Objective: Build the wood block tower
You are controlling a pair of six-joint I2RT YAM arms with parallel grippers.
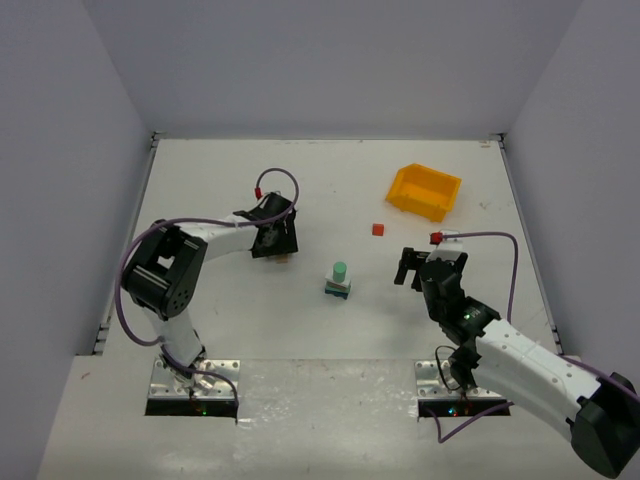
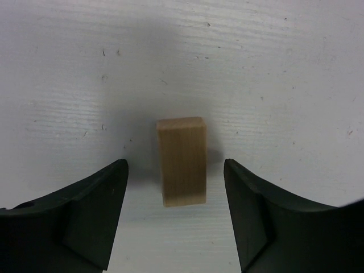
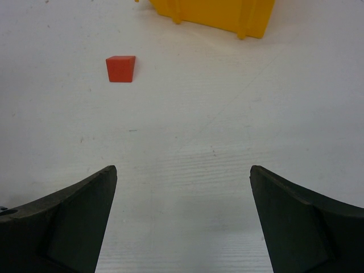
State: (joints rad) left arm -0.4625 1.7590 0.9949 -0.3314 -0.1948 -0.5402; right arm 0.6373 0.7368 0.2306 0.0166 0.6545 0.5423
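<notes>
Left gripper straddles tan block, half-open, both sides untouched; centre, then squeeze long faces squarely. Right gripper wide apart, empty.

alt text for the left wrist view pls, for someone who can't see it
A pale tan rectangular wooden block lies on the white table, centred between the two dark fingers of the left tool. The fingers stand apart, with a clear gap on each side of the block, so nothing is gripped.
</notes>
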